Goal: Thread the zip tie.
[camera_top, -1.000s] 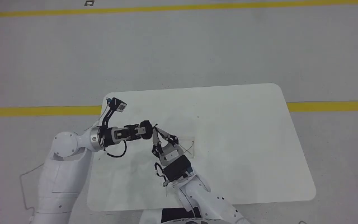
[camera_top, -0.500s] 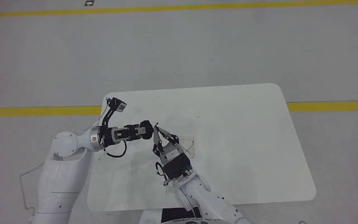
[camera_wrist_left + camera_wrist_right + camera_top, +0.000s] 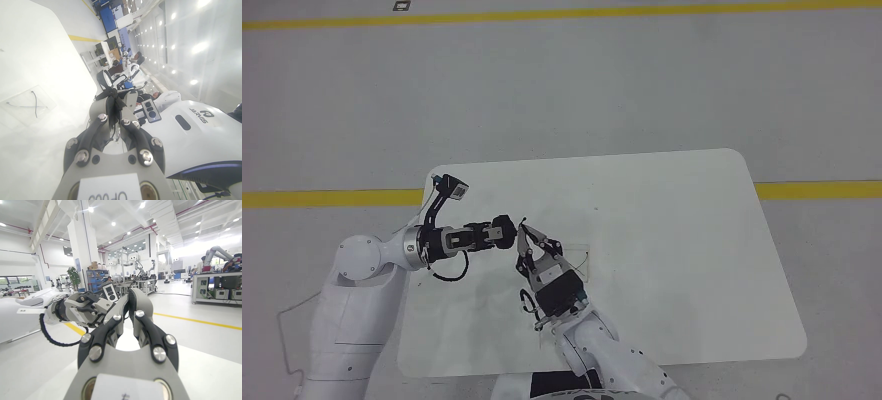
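Above the white table (image 3: 682,220) my two grippers meet tip to tip. The left gripper (image 3: 509,228) comes in from the left, the right gripper (image 3: 525,238) from the near side. A thin black zip tie (image 3: 521,223) runs between them. In the left wrist view the left gripper (image 3: 113,98) is shut, with black tie material bunched at its fingertips. The right wrist view has the right gripper (image 3: 129,296) shut, and a thin black strand of the zip tie (image 3: 133,282) pokes out past its tips.
A clear flat plate (image 3: 580,262) lies on the table just right of the grippers. Two thin bluish ties (image 3: 35,104) lie crossed on the plate (image 3: 17,113). The table's rounded far corner and edge (image 3: 83,62) lie beyond it.
The right arm has shifted very slightly to the right. Both grippers remain shut, tip to tip, and the left arm has not moved.
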Robot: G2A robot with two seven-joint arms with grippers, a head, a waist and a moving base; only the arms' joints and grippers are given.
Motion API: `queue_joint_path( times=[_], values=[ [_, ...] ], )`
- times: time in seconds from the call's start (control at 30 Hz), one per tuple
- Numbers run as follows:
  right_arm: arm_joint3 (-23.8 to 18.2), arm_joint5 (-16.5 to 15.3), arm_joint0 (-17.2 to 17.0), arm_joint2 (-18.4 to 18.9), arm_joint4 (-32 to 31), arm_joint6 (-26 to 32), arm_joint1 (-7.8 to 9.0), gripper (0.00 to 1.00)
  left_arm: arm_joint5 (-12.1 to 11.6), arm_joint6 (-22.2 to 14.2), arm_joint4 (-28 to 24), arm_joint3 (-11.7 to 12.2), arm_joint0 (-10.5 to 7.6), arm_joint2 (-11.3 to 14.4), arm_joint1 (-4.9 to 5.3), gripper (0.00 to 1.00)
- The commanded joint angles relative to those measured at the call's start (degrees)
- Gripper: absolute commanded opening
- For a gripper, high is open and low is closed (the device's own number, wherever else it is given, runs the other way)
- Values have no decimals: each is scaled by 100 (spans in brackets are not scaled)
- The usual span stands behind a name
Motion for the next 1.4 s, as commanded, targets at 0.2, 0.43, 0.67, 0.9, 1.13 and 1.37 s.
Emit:
queue_joint_path(
  times=[0.2,0.43,0.67,0.9,1.13,1.37],
  values=[
    [-3,16,1,-9,6,5,14,100,0,0,0,0,0,0,0,0],
    [-80,175,-73,56,-208,-47,37,100,0,0,0,0,0,0,0,0],
    [-98,393,-72,143,-327,-347,223,100,0,0,0,0,0,0,0,0],
    [93,684,281,-95,-327,-652,565,100,0,0,0,0,0,0,0,0],
    [93,684,281,-95,-327,-652,565,100,0,0,0,0,0,0,0,0],
    [210,684,476,-51,-327,-668,623,100,0,0,0,0,0,0,0,0]
  ],
)
